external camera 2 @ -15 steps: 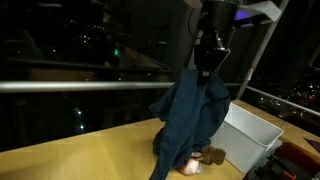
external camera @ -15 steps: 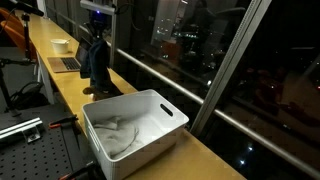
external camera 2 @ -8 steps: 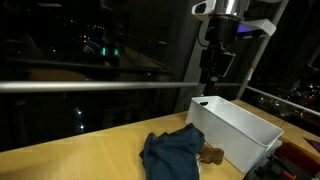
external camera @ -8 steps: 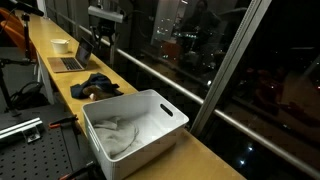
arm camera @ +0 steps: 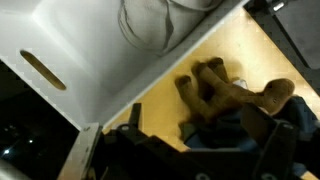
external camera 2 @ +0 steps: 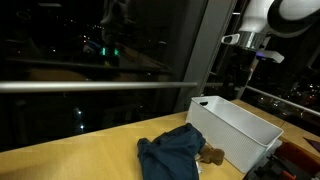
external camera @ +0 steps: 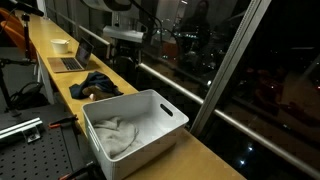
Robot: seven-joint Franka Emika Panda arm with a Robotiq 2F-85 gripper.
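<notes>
two fingers (arm camera: 84,152) spread wide, holding nothing — above the brown toy (arm camera: 225,95) and blue cloth (external camera 2: 172,153), beside the white bin (arm camera: 90,60).

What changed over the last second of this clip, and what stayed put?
The gripper let go of the dark blue garment it had held aloft. The garment now lies crumpled on the table beside the white bin. The gripper, open, then swung sideways towards the bin. The bin, the pale cloth in it and the brown plush toy stayed put.
</notes>
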